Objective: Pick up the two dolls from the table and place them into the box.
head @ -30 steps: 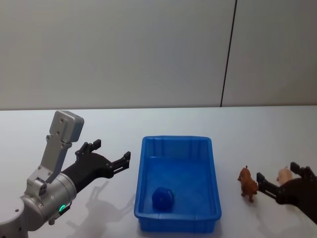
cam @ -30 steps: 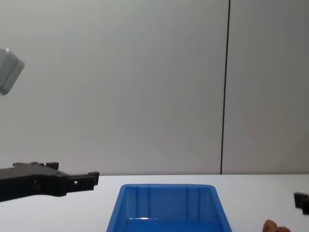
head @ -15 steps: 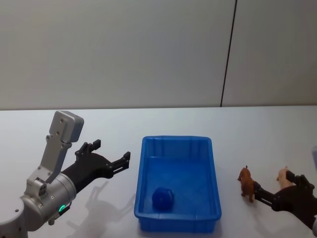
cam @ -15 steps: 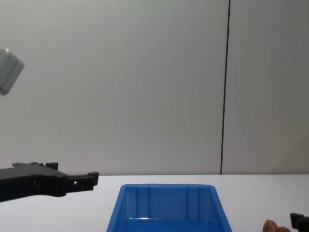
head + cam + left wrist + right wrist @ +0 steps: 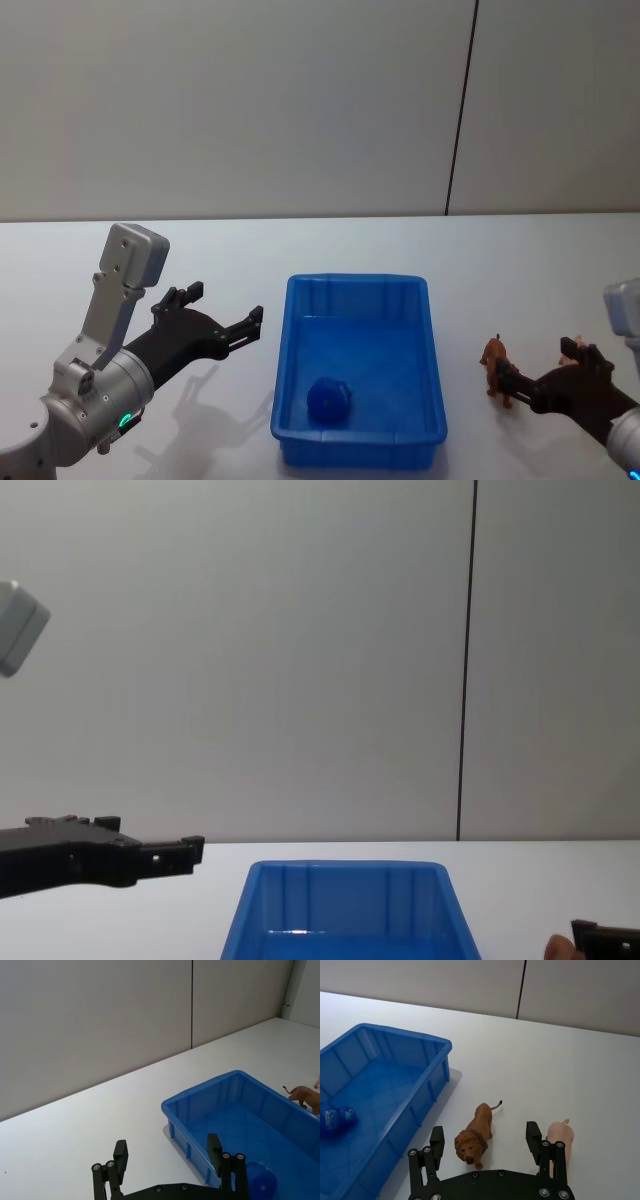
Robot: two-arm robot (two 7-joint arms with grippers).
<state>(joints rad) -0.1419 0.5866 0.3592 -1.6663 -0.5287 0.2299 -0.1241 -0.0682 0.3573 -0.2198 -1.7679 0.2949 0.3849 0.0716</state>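
My right end effector, wide open, approaches the brown doll. Left end effector hovers open beside the box.

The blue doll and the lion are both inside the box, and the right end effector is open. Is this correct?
Not quite. Only the blue doll is inside the box; the lion stands on the table beside it, as the right wrist view shows. The right end effector is open, as you say.

Bright even light, soft faint shadows on the table, small glint inside the box
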